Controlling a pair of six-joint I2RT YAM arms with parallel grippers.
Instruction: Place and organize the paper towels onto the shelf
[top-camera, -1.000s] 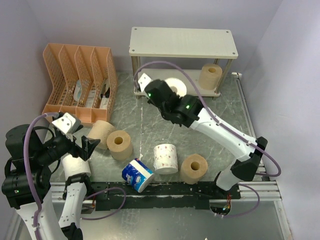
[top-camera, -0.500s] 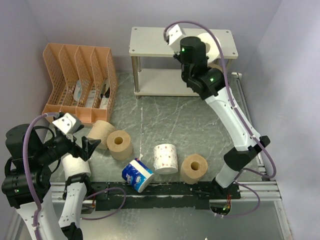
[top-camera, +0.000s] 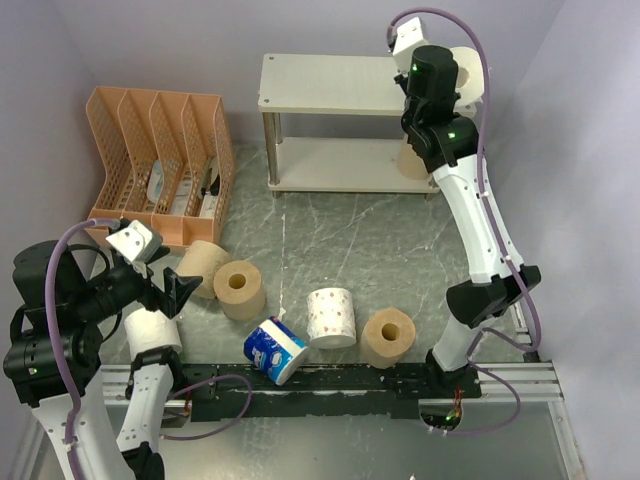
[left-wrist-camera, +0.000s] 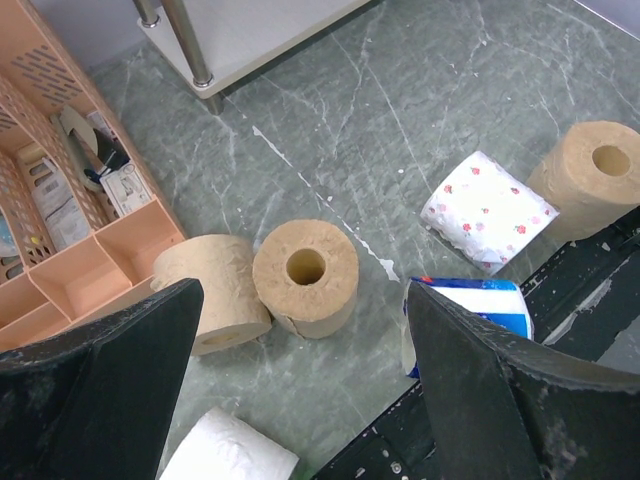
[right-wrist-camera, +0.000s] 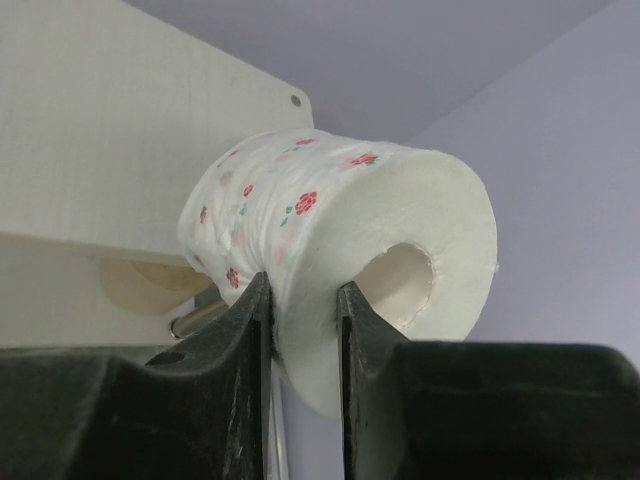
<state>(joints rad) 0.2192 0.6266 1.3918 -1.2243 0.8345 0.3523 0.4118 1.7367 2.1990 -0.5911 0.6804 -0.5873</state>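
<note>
white paper dotted with small red flowers: the printed roll (right-wrist-camera: 330, 220) is clamped in the right gripper (right-wrist-camera: 303, 292), whose jaws are closed on it hard enough to dent the wrap. it hangs in the air at the right end of the shelf (top-camera: 340, 85), about level with the top board. from the wrist view it seems to sit off the board's corner rather than over it, touching nothing but the fingers.

the step in hand looks like placing this roll on the upper tier. the next move calls for bringing it in over the board, lowering it until it rests there, and only then letting go. a release out here would likely drop it past the edge.

the lower tier holds one tan roll (top-camera: 412, 160) at its right end, half hidden behind the arm. six more rolls lie on the table (top-camera: 350, 240). one of them, a brown roll (left-wrist-camera: 305, 275) standing core-up, is just ahead of the left gripper (top-camera: 172, 293), whose fingers are spread wide and hold nothing. the orange file organizer (top-camera: 160, 160) has a few small items in its slots, too small to name.
</note>
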